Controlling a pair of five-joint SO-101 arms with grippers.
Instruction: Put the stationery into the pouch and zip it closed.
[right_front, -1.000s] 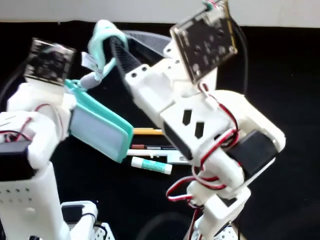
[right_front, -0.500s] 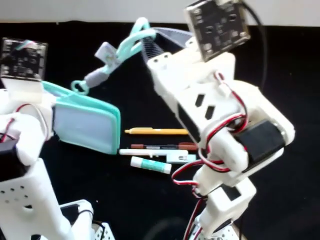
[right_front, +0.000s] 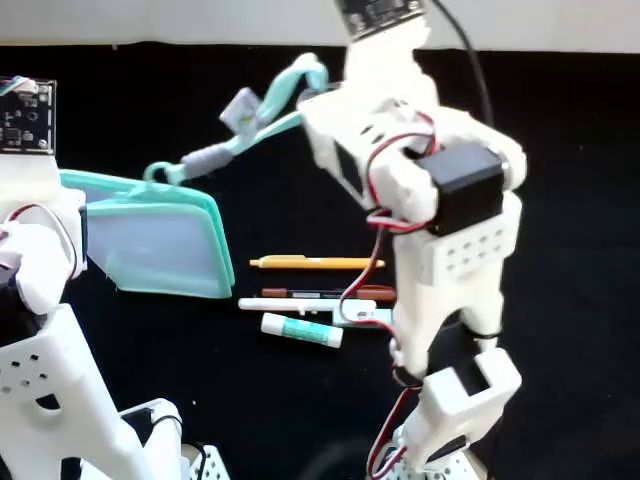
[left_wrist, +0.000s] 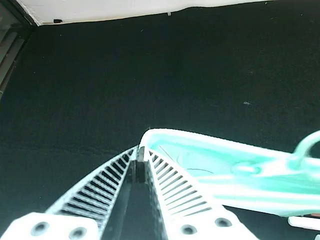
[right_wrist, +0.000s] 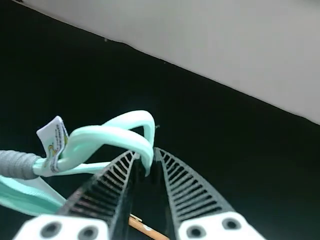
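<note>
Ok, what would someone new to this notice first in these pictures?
A mint-green zip pouch hangs above the black table, the left gripper clamped on its edge and the right gripper holding its looped strap taut. On the table lie a yellow pen and a white stick with a green band, not yet packed.

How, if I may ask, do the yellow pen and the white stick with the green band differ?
The yellow pen is long and slim; the white stick is shorter and thicker. The pen is yellow, the stick white with a green band. Both lie on the black table, outside the pouch.
</note>
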